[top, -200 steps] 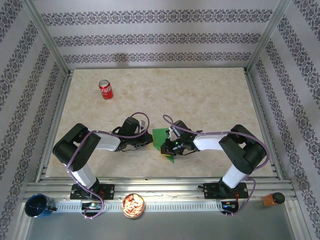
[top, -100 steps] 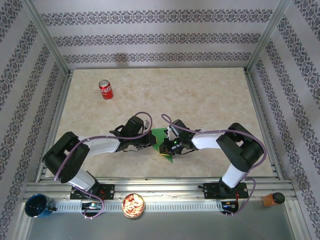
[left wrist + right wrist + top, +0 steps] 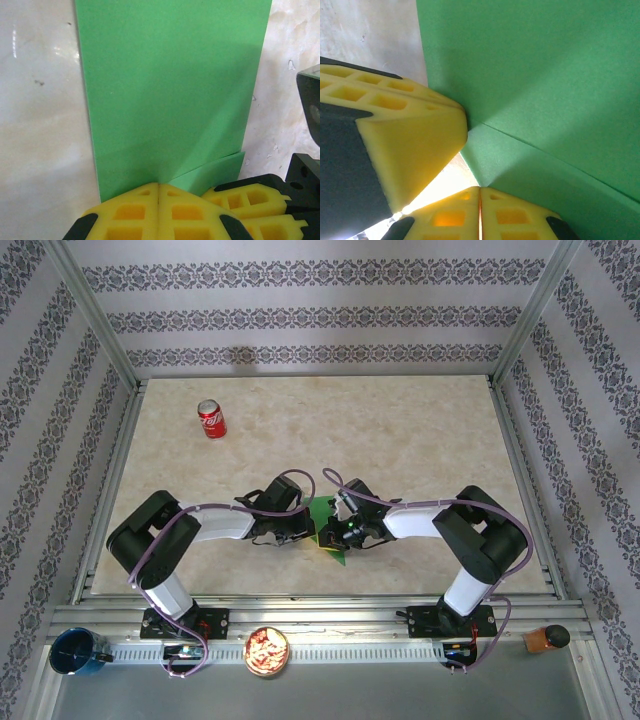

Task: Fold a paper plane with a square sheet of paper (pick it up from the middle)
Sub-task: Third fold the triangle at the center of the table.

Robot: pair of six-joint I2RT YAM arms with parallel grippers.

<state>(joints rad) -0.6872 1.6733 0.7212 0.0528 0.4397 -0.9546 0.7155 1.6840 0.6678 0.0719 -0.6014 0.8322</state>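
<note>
Since a second ago the left arm [image 3: 215,523] has swung its elbow back up and slid the left fingers [image 3: 158,212] in closer to the square sheet of paper [image 3: 170,95]. The right arm [image 3: 430,520] and the paper sit about where they were.

The paper lies flat on the tabletop [image 3: 400,430], near the front edge, between the two arms. Lots of bare tabletop is free behind it and to both sides. A red soda can [image 3: 211,419] stands well apart at the far left.

The left fingers are pressed together and touch the paper's near edge, by a small folded flap [image 3: 215,174]. The right fingers [image 3: 480,215] are slightly open, at a corner beside a crease [image 3: 530,145]. The two pairs are just beside each other.

I cannot tell if any paper is pinched in either pair. From above, the arms cover much of the paper, so its whole shape is hard to see.
</note>
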